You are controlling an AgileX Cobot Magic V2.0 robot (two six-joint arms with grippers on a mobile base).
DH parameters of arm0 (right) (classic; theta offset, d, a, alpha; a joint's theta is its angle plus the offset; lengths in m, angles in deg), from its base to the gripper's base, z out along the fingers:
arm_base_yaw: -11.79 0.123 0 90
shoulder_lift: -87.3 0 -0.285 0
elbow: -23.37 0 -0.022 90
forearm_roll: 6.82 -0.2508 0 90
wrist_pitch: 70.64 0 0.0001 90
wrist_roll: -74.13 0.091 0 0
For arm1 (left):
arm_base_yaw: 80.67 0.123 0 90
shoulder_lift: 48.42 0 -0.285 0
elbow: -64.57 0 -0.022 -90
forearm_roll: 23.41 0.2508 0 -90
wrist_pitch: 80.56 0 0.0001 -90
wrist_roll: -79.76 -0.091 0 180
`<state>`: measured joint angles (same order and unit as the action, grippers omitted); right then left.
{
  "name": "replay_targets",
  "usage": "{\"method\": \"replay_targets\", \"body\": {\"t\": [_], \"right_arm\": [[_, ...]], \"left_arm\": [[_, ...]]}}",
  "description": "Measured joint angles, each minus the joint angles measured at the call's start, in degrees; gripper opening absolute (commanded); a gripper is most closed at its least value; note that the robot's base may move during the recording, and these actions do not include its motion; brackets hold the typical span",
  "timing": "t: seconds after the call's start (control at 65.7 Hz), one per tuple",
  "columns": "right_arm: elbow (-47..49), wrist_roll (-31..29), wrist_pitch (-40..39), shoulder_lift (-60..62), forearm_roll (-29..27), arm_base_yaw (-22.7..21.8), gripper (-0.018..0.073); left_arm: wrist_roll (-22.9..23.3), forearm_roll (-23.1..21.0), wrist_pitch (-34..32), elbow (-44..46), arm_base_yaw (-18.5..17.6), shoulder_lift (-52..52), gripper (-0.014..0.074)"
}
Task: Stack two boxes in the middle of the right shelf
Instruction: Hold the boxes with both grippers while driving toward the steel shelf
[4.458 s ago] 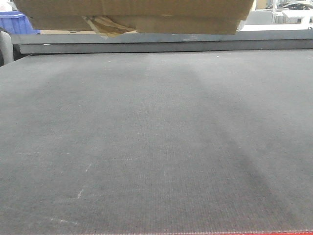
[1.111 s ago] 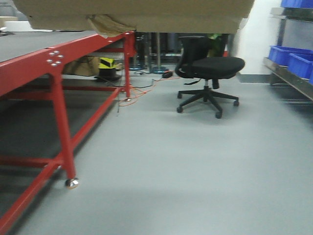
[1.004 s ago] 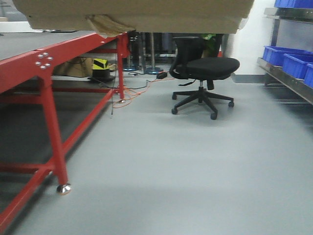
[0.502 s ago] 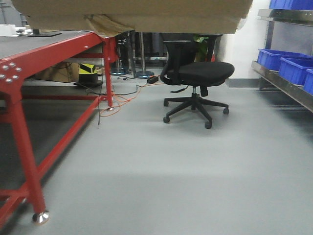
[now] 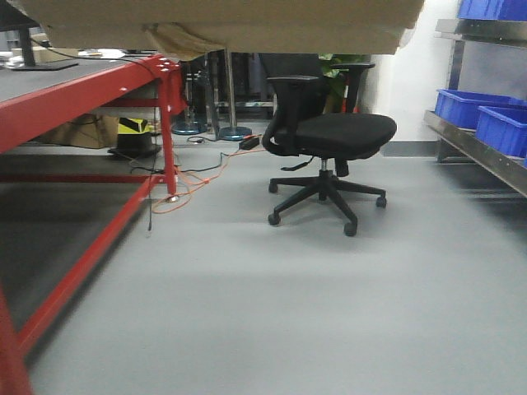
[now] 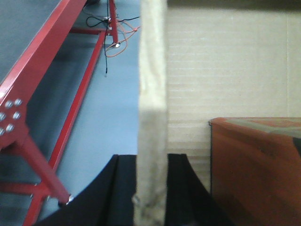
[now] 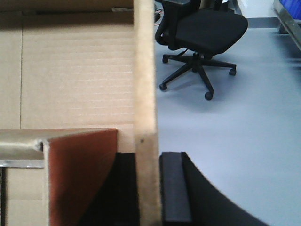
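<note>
1. Handling, judged: the flat box (image 5: 247,25) is thin corrugated card, so prob. light but bendy. Its upright side walls are looking soft enough to buckle or tear if squeezed hard or if the two arms are pulling unevenly.
2. The taller box (image 6: 254,169) is sitting loose on the flat one's floor, w/ nothing clamping it. Tilting or jerking would likely be sliding it about, so the pair is wanting level, slow travel.
3. Hold points: the left tool (image 6: 151,169) is pinching the flat box's left wall, one black finger each side of the card. The right tool (image 7: 148,174) is doing the same on the right wall. Gripping low on the walls, near the floor fold, seems stiffest.
4. Look: plain brown card, flutes showing as fine horiz. lines inside. A crumpled yellowish tape scrap (image 5: 177,37) is dangling under the front edge. The taller box is showing a darker orange-brown side.
5. Location: the stack is hanging in the air at the top of the front view, above the floor. It is beside the red-framed tabletop (image 5: 49,82) and apart from the steel shelf (image 5: 473,144) w/ blue bins (image 5: 465,107) at far right. An office chair (image 5: 329,136) is standing ahead.
</note>
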<state>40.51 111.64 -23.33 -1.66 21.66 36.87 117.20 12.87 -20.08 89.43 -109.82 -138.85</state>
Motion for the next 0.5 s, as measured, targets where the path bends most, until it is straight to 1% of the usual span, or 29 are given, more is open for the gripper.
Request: {"method": "replay_targets", "body": {"t": [0.502], "right_arm": [[0.00,0.00,-0.13,0.00,0.00,0.00,-0.0153]], "left_arm": [[0.00,0.31,0.00,0.00,0.00,0.00,-0.0111]]}}
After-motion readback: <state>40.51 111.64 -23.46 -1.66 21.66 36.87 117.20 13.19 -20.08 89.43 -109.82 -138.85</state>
